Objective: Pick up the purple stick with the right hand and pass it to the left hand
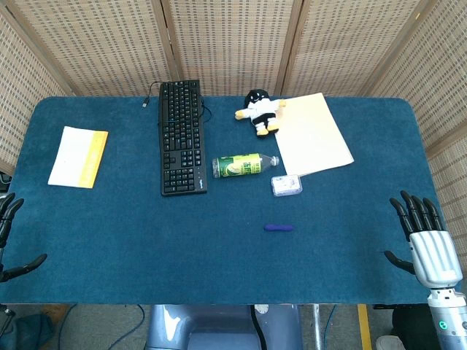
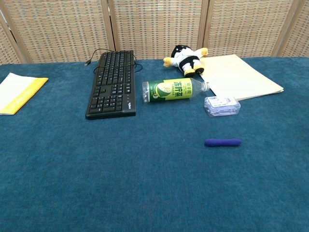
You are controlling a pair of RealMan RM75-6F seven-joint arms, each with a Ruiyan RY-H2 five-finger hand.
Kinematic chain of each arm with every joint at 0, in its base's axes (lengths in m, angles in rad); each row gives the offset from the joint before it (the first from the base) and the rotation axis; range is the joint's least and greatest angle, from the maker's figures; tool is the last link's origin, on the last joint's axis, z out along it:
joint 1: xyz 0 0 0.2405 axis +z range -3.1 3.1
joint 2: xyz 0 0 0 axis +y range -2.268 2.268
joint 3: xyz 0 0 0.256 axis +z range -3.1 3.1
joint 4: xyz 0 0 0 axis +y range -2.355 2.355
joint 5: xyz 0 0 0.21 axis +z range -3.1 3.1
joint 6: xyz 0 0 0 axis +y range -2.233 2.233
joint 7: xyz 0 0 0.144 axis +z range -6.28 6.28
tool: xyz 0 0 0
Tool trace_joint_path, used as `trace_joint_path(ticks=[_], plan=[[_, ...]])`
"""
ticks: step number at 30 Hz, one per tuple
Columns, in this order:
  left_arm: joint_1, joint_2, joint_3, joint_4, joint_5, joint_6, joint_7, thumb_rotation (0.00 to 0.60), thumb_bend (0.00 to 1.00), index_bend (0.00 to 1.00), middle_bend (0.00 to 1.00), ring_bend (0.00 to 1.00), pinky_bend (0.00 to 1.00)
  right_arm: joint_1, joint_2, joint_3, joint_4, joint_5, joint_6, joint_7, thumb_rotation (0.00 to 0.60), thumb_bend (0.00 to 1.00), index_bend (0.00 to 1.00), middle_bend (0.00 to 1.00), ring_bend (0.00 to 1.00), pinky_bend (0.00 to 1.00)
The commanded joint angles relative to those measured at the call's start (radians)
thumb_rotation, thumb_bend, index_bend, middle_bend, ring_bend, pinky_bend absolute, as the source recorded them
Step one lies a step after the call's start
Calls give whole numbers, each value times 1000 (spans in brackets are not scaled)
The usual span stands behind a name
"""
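**Purple stick untouched, both hands waiting at the near edge**

The purple stick lies flat on the blue worktop, lengthwise left to right, in open cloth a little right of centre. Nothing touches it. The nearest thing is a small clear plastic box just behind it, and beyond that a green bottle on its side, a black keyboard, a plush toy and a cream folder. A yellow-and-white booklet sits far off to the left.

The right hand is at the near right corner, well apart from the stick, fingers extended and spread, holding nothing. The left hand shows only partly at the left edge; what can be seen of its fingers is spread and empty (the chest view shows neither hand).

The step in hand looks to be the reach. Done well, the right hand would travel in toward the stick and come down over its middle, fingers across its short axis rather than along it, so thumb and fingers close on opposite sides. The stick is low and may roll on the cloth, so a slow, centred closing seems wise. Gripping nearer the right end would leave the other end free for the left hand to take.
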Motion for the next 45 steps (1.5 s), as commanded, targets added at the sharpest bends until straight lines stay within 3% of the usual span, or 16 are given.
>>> trace_joint_path(ticks=[1,12,16,17,22,26,33,45], plan=[[0,0,0,1,0,-1,0,600,0,0,0,0,0,1,0,0,0,0,-1,0,600,0,0,0,0,0],[-7,0,0,-8,-5,-17,1,600,0,0,0,0,0,33,-20,-4,-4,25,-77,-24,600,0,13,0,0,0],[-7,5,-7,-11,-24,-23,-1,600,0,0,0,0,0,100,-41,2,-17,30,-184,-14,600,0,97,0,0,0],[-10,3,-10,-11,-38,-35,5,600,0,0,0,0,0,161,-54,11,-35,35,-276,-5,600,0,122,0,0,0],[-23,-8,-12,-16,-51,-64,39,600,0,0,0,0,0,280,-80,54,-52,107,-451,29,600,0,258,0,0,0],[-31,-16,-16,-14,-68,-81,55,600,0,0,0,0,0,357,-145,85,-24,195,-548,-18,600,25,351,0,0,0],[-40,-23,-21,-10,-85,-102,66,600,0,0,0,0,0,433,-249,107,15,349,-617,-125,600,195,392,0,0,0],[-47,-32,-24,-6,-99,-116,81,600,0,0,0,0,0,515,-409,93,119,516,-614,-310,600,335,460,0,0,0]])
